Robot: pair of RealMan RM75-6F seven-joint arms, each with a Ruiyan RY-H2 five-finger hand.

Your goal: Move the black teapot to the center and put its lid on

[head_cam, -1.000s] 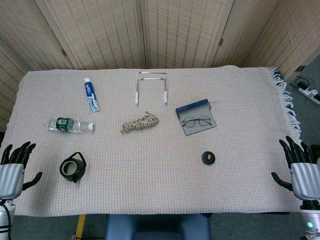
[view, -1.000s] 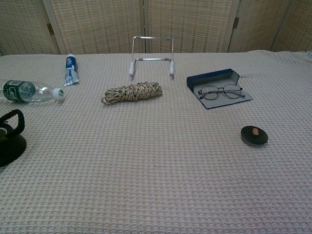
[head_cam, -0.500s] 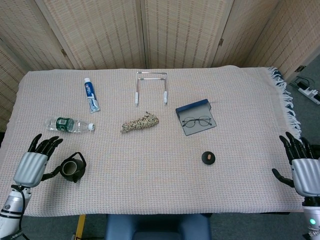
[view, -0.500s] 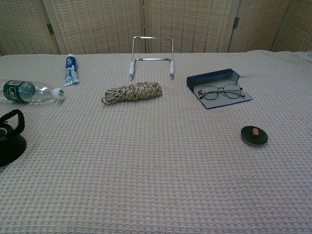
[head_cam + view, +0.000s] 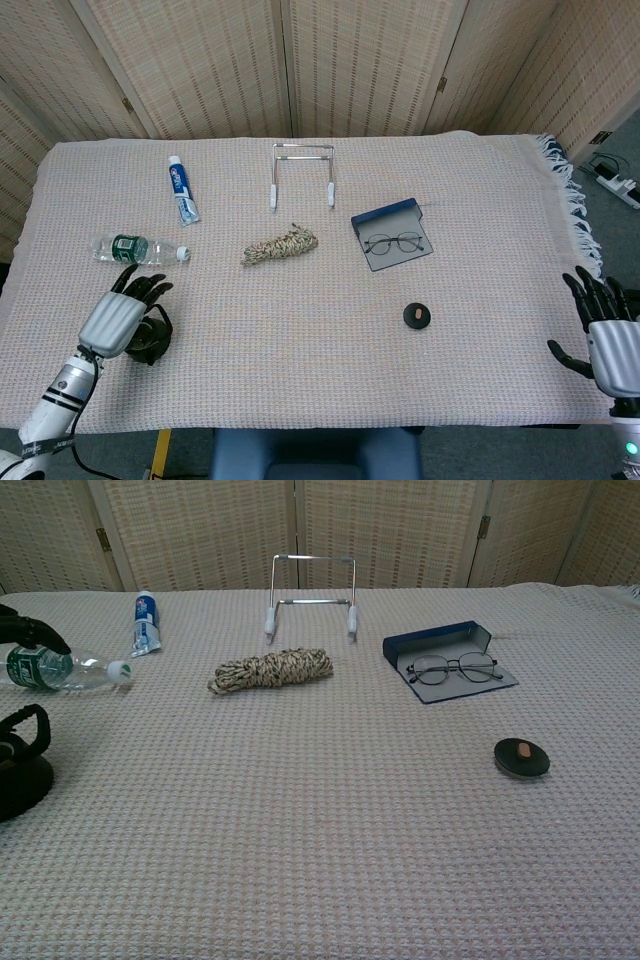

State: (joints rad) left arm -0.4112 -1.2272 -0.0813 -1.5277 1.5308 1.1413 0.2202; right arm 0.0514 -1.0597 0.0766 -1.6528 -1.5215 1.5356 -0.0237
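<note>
Black teapot [image 5: 150, 338] sits lidless at about 8 o'clock on the worktop [image 5: 320, 360], near the front-left edge, on a woven beige cloth. Its lid [image 5: 417, 316], a flat black disc with a tan knob, lies well apart at about 4 o'clock of the middle. The left hand [image 5: 122, 315] hovers over the pot's left side, fingers spread and holding nothing; whether it touches the pot I cannot tell. The right hand [image 5: 610, 345] rests off the worktop's right edge at 4 o'clock, fingers apart, likewise holding nothing. A water bottle [image 5: 135, 249] lies on its side at 9 o'clock, a toothpaste tube [image 5: 182, 189] at 10 o'clock. A rope bundle [image 5: 280, 244] lies just above the middle, a wire stand [image 5: 302, 172] at 12 o'clock, and glasses [image 5: 392, 242] rest on an open blue case [image 5: 385, 219] at 2 o'clock.
</note>
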